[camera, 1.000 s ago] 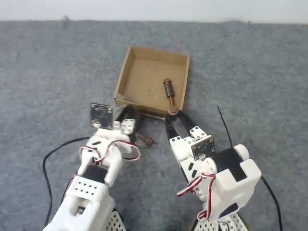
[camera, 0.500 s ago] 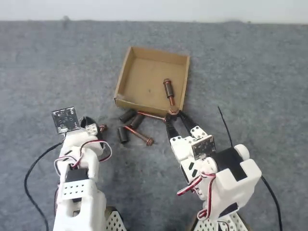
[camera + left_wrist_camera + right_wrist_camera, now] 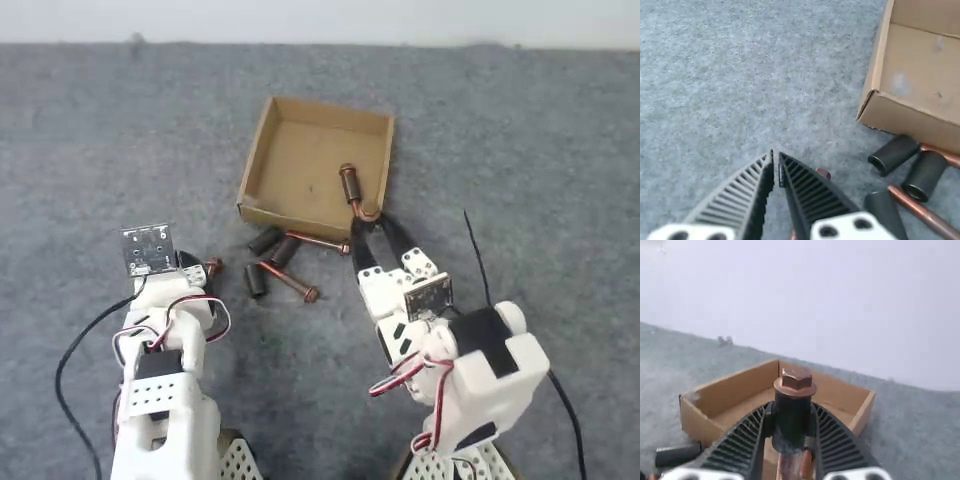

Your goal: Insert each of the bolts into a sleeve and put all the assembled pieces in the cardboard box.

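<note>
The right gripper (image 3: 370, 222) has pushed forward to the near wall of the brown cardboard box (image 3: 258, 160), clamping a copper hex bolt in a black sleeve (image 3: 792, 410), while the left gripper (image 3: 776, 156), well left of the box, is above a copper bolt (image 3: 823, 173) with empty, closed jaws.

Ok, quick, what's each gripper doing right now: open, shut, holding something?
Left gripper: shut, holding nothing.
Right gripper: shut on a black cylindrical sleeve with a copper hex-head bolt through it.
</note>
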`<state>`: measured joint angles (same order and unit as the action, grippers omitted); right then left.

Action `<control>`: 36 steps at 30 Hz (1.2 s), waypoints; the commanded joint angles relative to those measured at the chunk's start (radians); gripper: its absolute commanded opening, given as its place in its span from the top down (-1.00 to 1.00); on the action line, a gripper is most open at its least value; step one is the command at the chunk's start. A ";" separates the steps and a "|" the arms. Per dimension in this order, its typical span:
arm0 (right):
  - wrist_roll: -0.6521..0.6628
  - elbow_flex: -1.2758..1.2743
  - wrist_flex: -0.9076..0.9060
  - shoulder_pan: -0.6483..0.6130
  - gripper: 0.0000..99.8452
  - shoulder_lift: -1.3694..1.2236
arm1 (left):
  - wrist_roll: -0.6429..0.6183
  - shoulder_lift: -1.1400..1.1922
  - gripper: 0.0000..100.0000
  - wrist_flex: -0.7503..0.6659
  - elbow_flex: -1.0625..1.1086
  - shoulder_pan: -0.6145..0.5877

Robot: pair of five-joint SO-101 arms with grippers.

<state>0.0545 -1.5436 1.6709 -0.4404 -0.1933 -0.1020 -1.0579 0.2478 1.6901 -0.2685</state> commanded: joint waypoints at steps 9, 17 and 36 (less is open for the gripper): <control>0.008 0.164 -0.648 0.012 0.99 0.541 | 0.011 -0.031 0.98 0.003 -0.012 -0.006; 0.005 0.433 -1.362 0.008 0.99 0.751 | 0.011 -0.031 0.98 0.003 -0.012 -0.006; 0.011 1.013 -1.893 0.013 0.99 0.318 | 0.012 -0.031 0.98 0.002 -0.012 -0.006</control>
<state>0.0545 -0.6859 -0.1918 -0.4404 0.1626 -0.1020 -1.0579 0.2478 1.6901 -0.2685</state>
